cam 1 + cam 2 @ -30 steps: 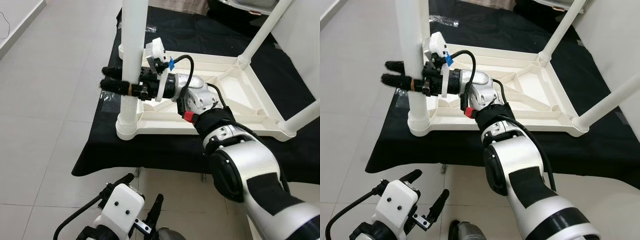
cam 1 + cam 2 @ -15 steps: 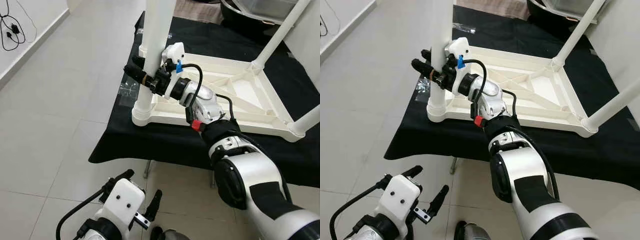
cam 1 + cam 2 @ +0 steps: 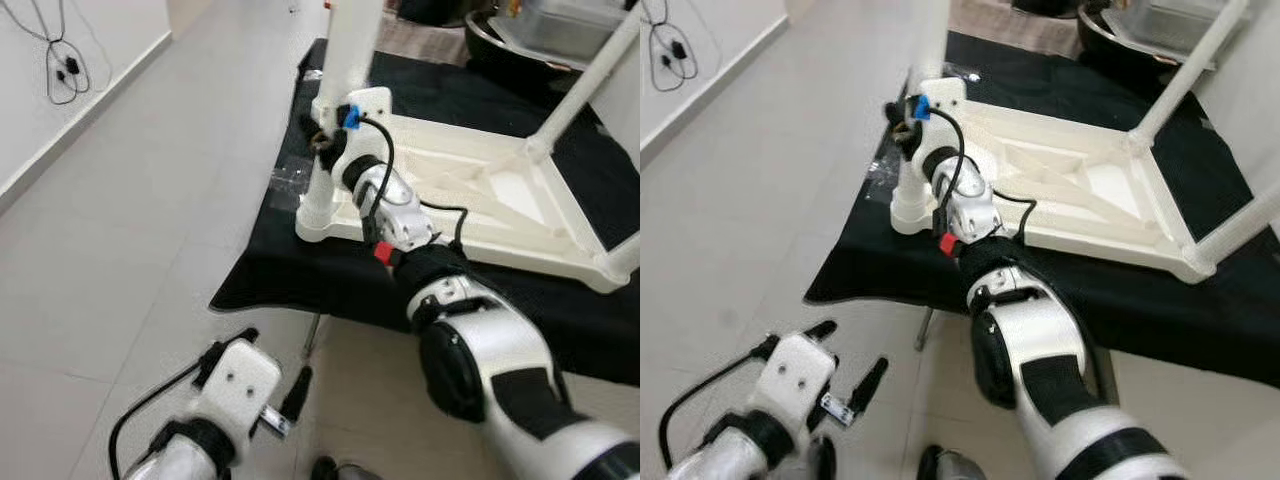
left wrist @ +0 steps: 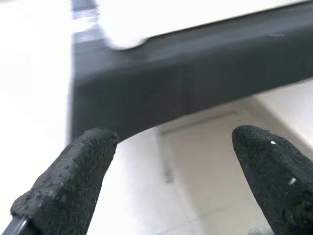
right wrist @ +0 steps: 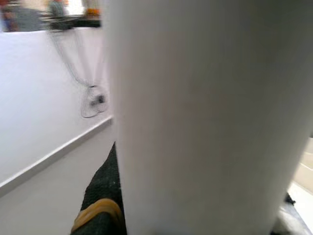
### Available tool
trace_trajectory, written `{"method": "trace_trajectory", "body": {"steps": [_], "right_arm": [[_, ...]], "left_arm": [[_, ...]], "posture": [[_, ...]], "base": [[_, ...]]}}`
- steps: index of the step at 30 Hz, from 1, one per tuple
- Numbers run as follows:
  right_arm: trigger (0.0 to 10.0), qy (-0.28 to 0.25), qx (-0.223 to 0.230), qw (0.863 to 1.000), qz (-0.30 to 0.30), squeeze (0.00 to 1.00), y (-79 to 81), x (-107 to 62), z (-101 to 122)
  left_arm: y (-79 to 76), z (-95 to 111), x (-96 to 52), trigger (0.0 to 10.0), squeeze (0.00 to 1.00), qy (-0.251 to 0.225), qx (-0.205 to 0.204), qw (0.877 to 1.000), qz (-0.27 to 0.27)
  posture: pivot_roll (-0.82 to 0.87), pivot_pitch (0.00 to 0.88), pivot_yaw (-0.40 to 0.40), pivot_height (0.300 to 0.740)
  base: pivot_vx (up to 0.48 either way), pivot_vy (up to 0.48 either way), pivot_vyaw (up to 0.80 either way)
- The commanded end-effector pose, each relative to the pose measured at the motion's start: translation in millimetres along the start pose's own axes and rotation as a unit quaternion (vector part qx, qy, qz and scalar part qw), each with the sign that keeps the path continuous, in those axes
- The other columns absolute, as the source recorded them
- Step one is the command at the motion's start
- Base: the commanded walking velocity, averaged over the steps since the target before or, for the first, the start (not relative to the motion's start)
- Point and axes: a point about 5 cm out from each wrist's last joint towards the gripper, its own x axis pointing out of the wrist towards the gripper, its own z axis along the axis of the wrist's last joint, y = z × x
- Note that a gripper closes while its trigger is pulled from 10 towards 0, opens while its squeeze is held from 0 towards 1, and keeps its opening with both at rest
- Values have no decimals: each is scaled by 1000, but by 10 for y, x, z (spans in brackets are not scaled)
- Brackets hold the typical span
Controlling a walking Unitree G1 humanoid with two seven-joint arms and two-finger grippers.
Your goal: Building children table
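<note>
While my right hand (image 3: 318,135) is clamped round the white leg (image 3: 350,60), that leg stands up at the near-left corner of the upside-down kids' table (image 3: 480,190) on the black bench (image 3: 300,280). Left hand (image 4: 166,171) hangs low w/ fingers apart, holding nothing. Next, I think: push & twist the leg in tight.

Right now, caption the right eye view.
Right end effector grips a white leg of the upturned children's table.

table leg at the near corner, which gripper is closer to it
Right. The right gripper is clamped around the table leg; the left gripper hangs open, low over the floor, well apart from it.
</note>
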Motion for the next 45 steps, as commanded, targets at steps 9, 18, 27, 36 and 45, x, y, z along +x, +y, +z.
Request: {"method": "trace_trajectory", "body": {"steps": [9,18,27,36,45], "right_arm": [[0,109,63,955,-267,0,-40,-244,-637],[235,72,82,900,-422,0,16,-329,-547],[10000,41,60,952,-299,0,249,-165,-332],[10000,154,44,987,-33,0,412,-175,-696],[10000,230,-18,912,341,0,482,-320,-773]], "left_arm": [[-58,-68,-47,10000,0,13,-14,1000,-16],[-78,-72,-56,10000,0,11,-17,1000,-17],[-81,-58,-43,10000,0,7,-15,1000,-20],[-80,-43,-10,10000,0,2,-16,1000,-19],[-98,-28,-6,10000,0,0,-16,1000,-20]], "posture": [[177,233,-158,740],[185,232,-166,740],[177,235,-166,740],[153,239,-173,740],[163,236,-189,740]], "base": [[0,0,0],[0,0,0],[0,0,0],[0,0,0],[0,0,0]]}}
